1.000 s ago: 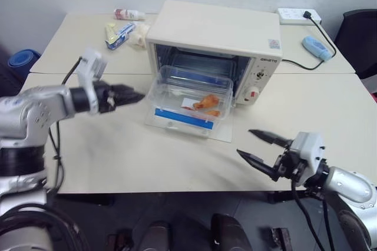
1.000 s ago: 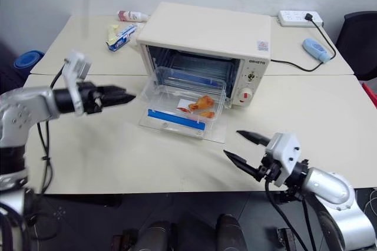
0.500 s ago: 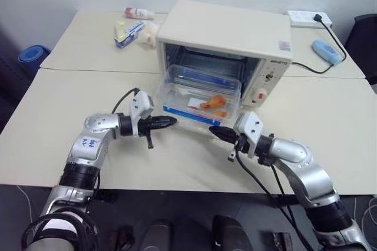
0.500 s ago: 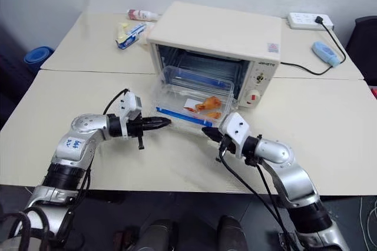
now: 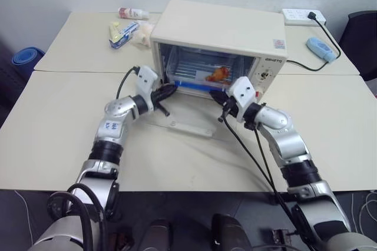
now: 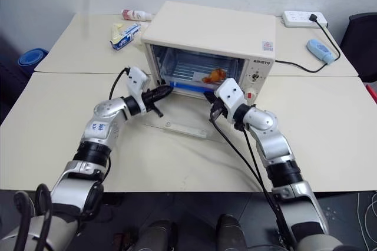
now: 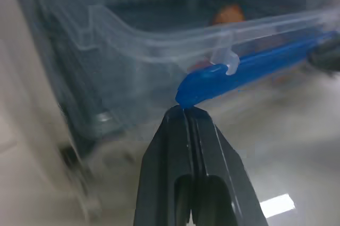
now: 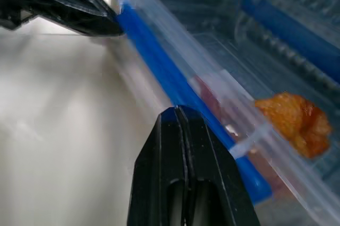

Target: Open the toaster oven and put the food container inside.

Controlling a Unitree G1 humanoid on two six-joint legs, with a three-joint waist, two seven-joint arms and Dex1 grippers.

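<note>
The toaster oven (image 5: 221,39) is standing on the counter (image 5: 53,121) with its glass door (image 5: 188,118) lying flat open in front. The food container (image 5: 197,77) is sitting mostly inside the oven on the rack, its near blue clip strip (image 7: 249,69) at the door opening and an orange-brown food piece (image 8: 289,120) showing through the plastic. The left gripper (image 7: 183,110) and the right gripper (image 8: 178,110), jaws clenched on nothing, are pressing their tips against that blue strip from either end.
</note>
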